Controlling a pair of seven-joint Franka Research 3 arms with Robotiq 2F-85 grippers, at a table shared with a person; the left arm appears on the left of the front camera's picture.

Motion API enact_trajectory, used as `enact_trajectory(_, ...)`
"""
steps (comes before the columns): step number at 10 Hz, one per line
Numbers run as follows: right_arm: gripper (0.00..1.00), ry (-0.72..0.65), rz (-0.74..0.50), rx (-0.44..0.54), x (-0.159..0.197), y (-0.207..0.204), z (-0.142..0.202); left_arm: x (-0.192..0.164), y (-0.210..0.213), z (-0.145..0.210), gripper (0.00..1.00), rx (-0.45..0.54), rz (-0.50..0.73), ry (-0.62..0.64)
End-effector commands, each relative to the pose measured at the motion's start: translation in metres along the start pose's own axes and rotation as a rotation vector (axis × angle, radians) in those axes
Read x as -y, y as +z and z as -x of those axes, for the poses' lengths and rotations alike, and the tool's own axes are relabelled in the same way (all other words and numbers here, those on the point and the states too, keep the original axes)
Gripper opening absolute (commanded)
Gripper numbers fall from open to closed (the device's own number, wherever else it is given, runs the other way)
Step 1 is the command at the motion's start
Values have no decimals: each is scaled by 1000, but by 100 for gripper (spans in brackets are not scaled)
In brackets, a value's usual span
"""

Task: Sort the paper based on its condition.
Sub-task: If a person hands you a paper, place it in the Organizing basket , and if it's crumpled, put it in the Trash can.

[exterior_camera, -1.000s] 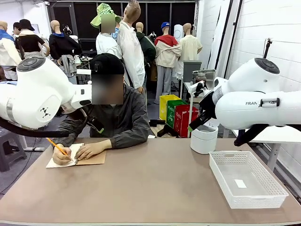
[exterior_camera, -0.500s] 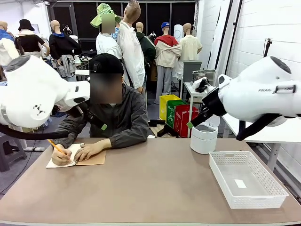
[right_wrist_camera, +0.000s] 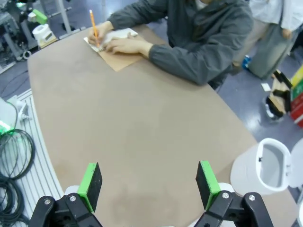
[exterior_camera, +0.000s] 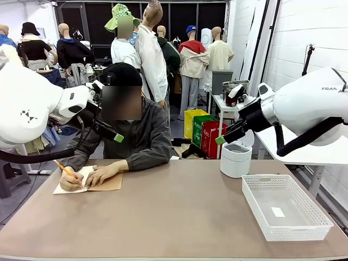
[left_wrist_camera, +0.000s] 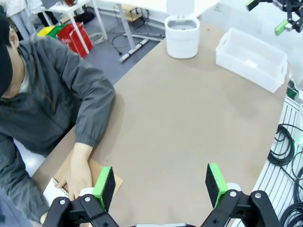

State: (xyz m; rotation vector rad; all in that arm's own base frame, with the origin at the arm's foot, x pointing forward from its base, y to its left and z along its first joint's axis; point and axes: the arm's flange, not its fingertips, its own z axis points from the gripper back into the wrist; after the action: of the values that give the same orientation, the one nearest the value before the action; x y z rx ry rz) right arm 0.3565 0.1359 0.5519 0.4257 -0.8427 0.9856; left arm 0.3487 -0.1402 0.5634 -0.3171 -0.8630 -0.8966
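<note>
You are at the very start of the sort: nothing has been handed to you yet. Your left claw hangs high over the near-left of the desk, its green pads spread wide with nothing between them. Your right claw is spread just as wide and empty, raised above the right side of the desk, near the bin.

The paper is at the far-left edge, a white page lying on the open notebook in front of the person. One hand writes on it with a pencil, and the other rests flat just beside it. You cannot tell from here whether the page is loose or bound. The basket sits on the right of the desk, well apart from the page, with only a small white slip on its floor, perhaps a label.

My judgement is that the step in hand is waiting for a sheet. The next move calls for patience. Keep both claws clear of the person's hands until a page is freed or offered, then bring the nearer claw, likely the left, low and level to pinch it by an edge. Judge its condition before choosing basket or bin.
</note>
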Motion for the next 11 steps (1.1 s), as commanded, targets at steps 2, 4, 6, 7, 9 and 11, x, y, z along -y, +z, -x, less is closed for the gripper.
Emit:
enact_trajectory(2,100,48,-55,40,10,-13,0,5,-7,22,100,32,-14,-43)
enact_trajectory(4,100,29,-34,19,1,-5,2,-1,0,-1,100,16,8,-13)
enact_trajectory(6,100,29,-34,19,1,-5,2,-1,0,-1,100,16,8,-13)
enact_trajectory(7,100,29,-34,19,1,-5,2,-1,0,-1,100,16,8,-13)
enact_trajectory(9,100,29,-34,19,1,-5,2,-1,0,-1,100,16,8,-13)
enact_trajectory(11,100,29,-34,19,1,-5,2,-1,0,-1,100,16,8,-13)
